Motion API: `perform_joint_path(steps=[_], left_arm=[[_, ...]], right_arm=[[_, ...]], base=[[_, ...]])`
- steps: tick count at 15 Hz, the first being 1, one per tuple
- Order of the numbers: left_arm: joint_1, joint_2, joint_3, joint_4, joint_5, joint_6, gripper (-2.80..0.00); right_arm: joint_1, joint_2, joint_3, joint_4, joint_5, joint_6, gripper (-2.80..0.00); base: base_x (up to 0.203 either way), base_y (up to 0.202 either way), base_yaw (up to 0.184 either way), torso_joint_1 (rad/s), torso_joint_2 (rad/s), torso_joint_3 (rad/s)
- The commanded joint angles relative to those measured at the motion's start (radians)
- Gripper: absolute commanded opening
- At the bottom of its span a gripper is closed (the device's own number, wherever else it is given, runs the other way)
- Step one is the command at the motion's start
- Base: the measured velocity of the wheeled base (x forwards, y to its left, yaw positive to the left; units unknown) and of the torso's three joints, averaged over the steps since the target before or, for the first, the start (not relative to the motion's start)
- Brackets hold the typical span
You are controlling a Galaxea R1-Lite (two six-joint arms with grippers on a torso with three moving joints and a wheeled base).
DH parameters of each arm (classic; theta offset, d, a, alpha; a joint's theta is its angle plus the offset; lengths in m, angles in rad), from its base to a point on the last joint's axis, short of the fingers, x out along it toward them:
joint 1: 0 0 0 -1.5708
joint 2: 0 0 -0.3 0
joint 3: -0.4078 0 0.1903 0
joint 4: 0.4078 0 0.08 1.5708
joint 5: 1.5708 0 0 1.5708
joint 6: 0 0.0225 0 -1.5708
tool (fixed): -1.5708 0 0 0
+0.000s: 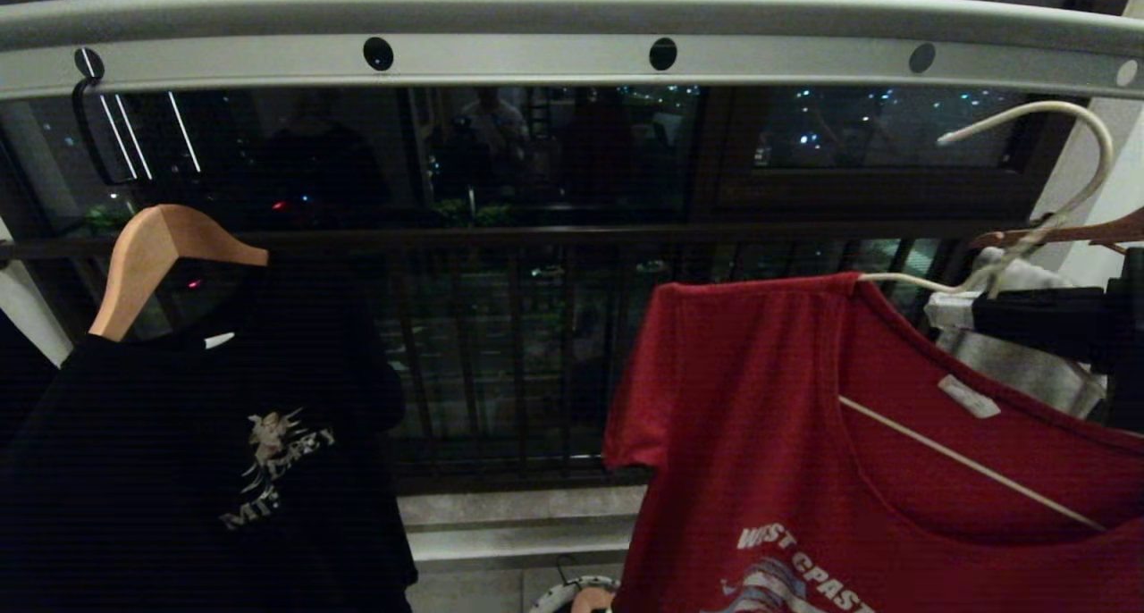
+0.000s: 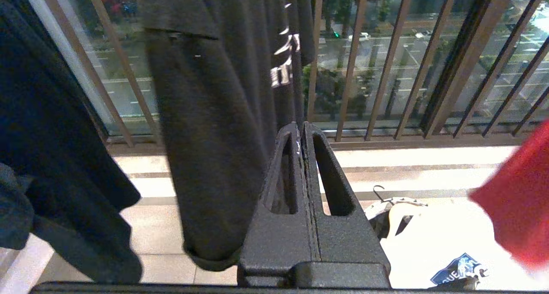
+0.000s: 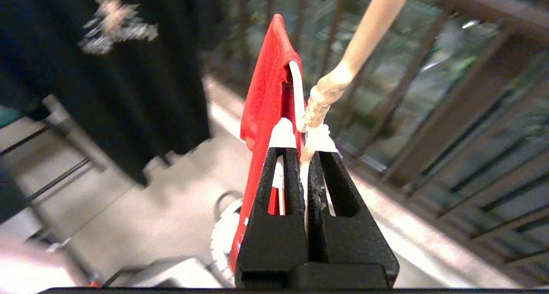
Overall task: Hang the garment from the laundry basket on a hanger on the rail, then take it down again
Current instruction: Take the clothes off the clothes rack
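Note:
The grey rail point(image 1: 536, 59) with round dark holes runs across the top of the head view. Below it at the right hangs the red garment point(image 1: 804, 434), on the thin white wire hanger point(image 1: 974, 465). The hanger's hook is below the rail and touches nothing. My right gripper point(image 1: 983, 314) is shut on the hanger's twisted neck point(image 3: 319, 105), with the red cloth point(image 3: 266, 92) hanging beside the fingers. The laundry basket's white rim point(image 1: 572, 591) shows on the floor below. My left gripper point(image 2: 301, 129) is shut and holds nothing, parked low by a dark shirt's hem.
A black T-shirt point(image 1: 223, 452) hangs at the left on a wooden hanger point(image 1: 152, 256) hooked in the rail. A white shirt point(image 1: 1019, 354) on another wooden hanger point(image 1: 1072, 233) hangs behind my right gripper. Dark window railing bars point(image 1: 536, 345) stand beyond.

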Motion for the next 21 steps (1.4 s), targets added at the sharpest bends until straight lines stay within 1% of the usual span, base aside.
perform_joint_path(steps=[1, 3, 5, 8, 12, 14, 16, 19, 20, 21], left_arm=[[0.001, -0.002, 0.0, 0.001, 0.0, 0.0, -2.8], [0.001, -0.002, 0.0, 0.001, 0.0, 0.0, -2.8], [0.001, -0.002, 0.0, 0.001, 0.0, 0.0, -2.8], [0.0, -0.002, 0.0, 0.001, 0.0, 0.0, -2.8], [0.0, -0.002, 0.0, 0.001, 0.0, 0.0, -2.8], [0.0, -0.002, 0.0, 0.001, 0.0, 0.0, -2.8], [0.001, -0.002, 0.0, 0.001, 0.0, 0.0, -2.8], [0.001, -0.002, 0.0, 0.001, 0.0, 0.002, -2.8], [0.001, -0.002, 0.0, 0.001, 0.0, 0.005, -2.8], [0.001, -0.002, 0.0, 0.001, 0.002, 0.0, -2.8]], right_arm=[[0.02, -0.013, 0.07, -0.004, 0.022, -0.001, -2.8], [0.025, -0.002, 0.111, -0.007, 0.111, -0.005, -2.8], [0.051, 0.045, 0.116, -0.01, 0.14, -0.008, -2.8], [0.121, 0.12, 0.134, -0.099, 0.144, -0.005, -2.8], [0.169, 0.216, 0.147, -0.203, 0.158, -0.002, -2.8], [0.216, 0.257, 0.14, -0.252, 0.164, -0.002, -2.8], [0.245, 0.282, 0.138, -0.306, 0.165, 0.005, -2.8], [0.258, 0.343, 0.136, -0.361, 0.167, 0.001, -2.8], [0.26, 0.363, 0.133, -0.41, 0.179, 0.004, -2.8], [0.263, 0.378, 0.134, -0.425, 0.194, 0.005, -2.8]], base=[[0.0, 0.0, 0.0, 0.0, 0.0, 0.0], [0.0, 0.0, 0.0, 0.0, 0.0, 0.0], [0.0, 0.0, 0.0, 0.0, 0.0, 0.0], [0.0, 0.0, 0.0, 0.0, 0.0, 0.0], [0.0, 0.0, 0.0, 0.0, 0.0, 0.0], [0.0, 0.0, 0.0, 0.0, 0.0, 0.0], [0.0, 0.0, 0.0, 0.0, 0.0, 0.0], [0.0, 0.0, 0.0, 0.0, 0.0, 0.0], [0.0, 0.0, 0.0, 0.0, 0.0, 0.0], [0.0, 0.0, 0.0, 0.0, 0.0, 0.0]])
